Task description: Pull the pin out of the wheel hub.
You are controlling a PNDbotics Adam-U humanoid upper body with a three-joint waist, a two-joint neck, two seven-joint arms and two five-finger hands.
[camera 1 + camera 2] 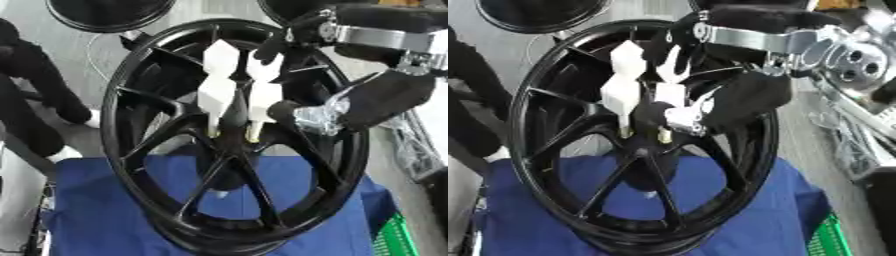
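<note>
A black spoked wheel point(118, 100) lies face up on a blue cloth point(96, 210). Two white pins with angular handles stick up side by side out of its hub point(232, 132): the left pin point(219, 75) and the right pin point(265, 92). My right hand point(385, 97) comes in from the upper right. Its thumb point(287, 110) lies against the right pin's lower side and its fingers point(278, 46) curl at the pin's top. The left pin stands free. My left hand does not show.
Another black wheel point(109, 15) lies at the top left. A dark shape point(31, 90) fills the left edge beside the rim. Clear plastic point(411, 150) lies at the right, and a green crate point(394, 240) sits at the lower right corner.
</note>
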